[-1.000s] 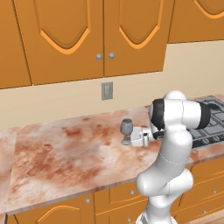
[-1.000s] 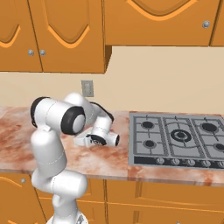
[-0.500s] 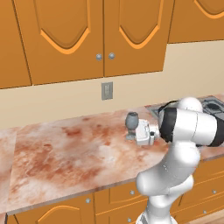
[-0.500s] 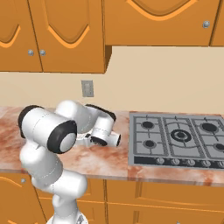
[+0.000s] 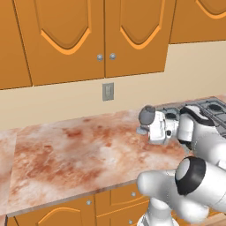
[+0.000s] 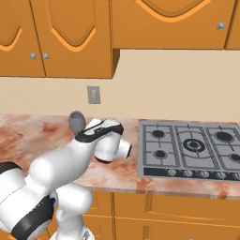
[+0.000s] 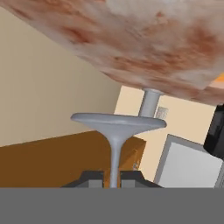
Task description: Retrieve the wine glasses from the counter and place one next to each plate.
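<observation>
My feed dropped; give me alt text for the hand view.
A grey wine glass fills the centre, its stem clamped between the jaws, round foot seen edge-on. The marbled counter runs across the top.

Two rear views — shared counter (image 5: 66, 150)

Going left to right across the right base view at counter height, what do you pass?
Wine glass held up by the arm → wall outlet plate → gas stovetop, all along the marbled counter.
</observation>
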Motion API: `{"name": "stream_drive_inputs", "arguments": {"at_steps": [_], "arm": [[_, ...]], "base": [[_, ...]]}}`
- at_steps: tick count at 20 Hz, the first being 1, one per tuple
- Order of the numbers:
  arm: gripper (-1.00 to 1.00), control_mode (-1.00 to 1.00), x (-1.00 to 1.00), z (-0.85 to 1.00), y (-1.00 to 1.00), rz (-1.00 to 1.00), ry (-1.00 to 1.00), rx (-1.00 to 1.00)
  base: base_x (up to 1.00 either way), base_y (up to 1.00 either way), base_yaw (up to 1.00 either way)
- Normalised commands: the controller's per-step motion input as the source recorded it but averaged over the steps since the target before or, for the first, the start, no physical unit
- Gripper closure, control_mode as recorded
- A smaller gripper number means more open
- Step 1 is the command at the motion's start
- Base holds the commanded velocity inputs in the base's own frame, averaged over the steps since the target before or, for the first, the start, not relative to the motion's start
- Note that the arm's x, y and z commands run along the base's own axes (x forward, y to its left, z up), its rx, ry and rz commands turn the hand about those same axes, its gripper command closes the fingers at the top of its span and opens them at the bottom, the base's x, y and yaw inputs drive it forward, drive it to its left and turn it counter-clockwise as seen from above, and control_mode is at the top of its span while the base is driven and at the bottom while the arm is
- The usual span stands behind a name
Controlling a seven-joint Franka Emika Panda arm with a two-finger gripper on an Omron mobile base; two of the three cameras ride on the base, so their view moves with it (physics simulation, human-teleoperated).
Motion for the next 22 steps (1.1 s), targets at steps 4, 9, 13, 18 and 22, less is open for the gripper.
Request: {"name": "stream_drive_inputs", "arguments": {"at_steps": [4,9,13,18,22], "arm": [[1.0,-1.0,-1.0,0.85,-0.06,-0.23,-0.01,0.0],[1.0,-1.0,-0.72,0.78,0.0,-0.18,0.0,-0.02],[1.0,-1.0,-0.52,0.06,-0.01,0.0,-0.01,0.0],[1.0,-1.0,-0.81,0.45,-0.05,0.0,-0.01,0.0],[1.0,-1.0,-0.88,0.69,-0.02,0.0,0.0,0.0]], "base": [[0.0,0.0,0.0],[0.0,0.0,0.0],[0.0,0.0,0.0],[0.0,0.0,0.0],[0.0,0.0,0.0]]}}
